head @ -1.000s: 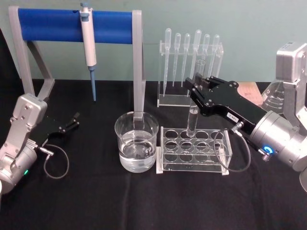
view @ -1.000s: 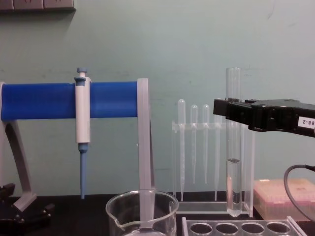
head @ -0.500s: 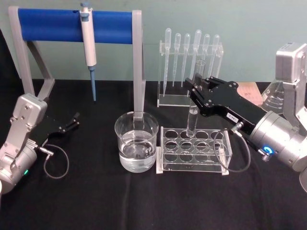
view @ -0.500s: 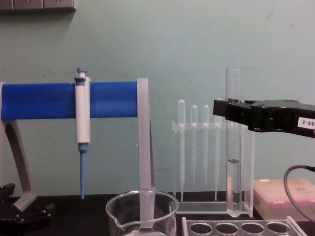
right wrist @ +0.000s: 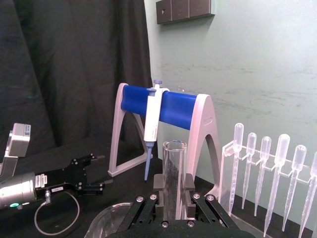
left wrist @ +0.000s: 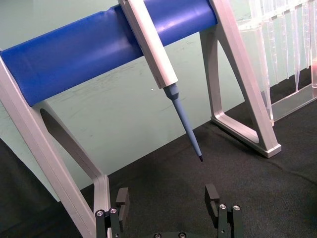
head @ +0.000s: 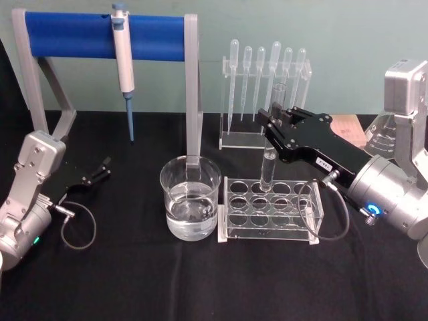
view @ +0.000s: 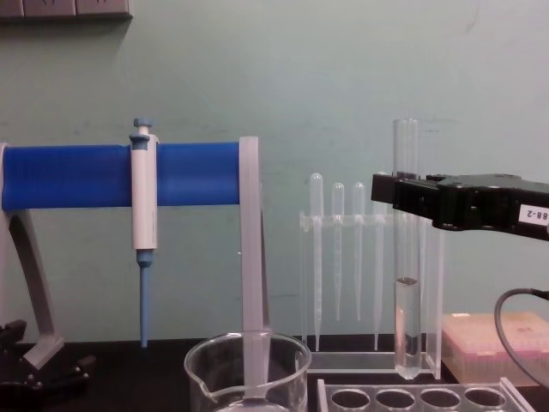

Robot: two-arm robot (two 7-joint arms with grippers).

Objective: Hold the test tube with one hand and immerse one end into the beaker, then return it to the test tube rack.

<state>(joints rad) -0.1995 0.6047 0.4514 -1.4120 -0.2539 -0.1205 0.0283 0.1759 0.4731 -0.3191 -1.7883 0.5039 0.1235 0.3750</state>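
Right gripper [head: 273, 124] is clamped on the upper part of the test tube [head: 269, 167]. The right wrist view shows the jaws closed flat on the glass. The tube is upright with some liquid in the bottom, its round end over the back row of the test tube rack [head: 267, 232]. From the chest view we read the tip as just clear of the rack top, not seated, but it's close.

Step in hand: transfer between the rack and the beaker [head: 167, 194]. We can't tell from this alone whether the dip is done.
- If not done: lift, go left, lower the tip into the water.
- If done: straight down into the hole below, then release.

Left gripper [head: 101, 168] is parked on the table [head: 200, 287], well off to the left, jaws apart, nothing in them.

Clearances:
- The beaker sits just beside the rack's left end, so the traverse is short. Its rim looks higher than the tube tip, so we'd gain height first or risk clipping the rim.
- The grey post [head: 193, 87] of the blue stand is right behind the beaker, so we keep the tube on the near side.
- The pipette rack [head: 244, 140] is close behind the tube, so there's no room to drift back.
- The cable [head: 346, 224] loops at the rack's right end and could snag on descent.
- The table is open in front of the beaker and rack.
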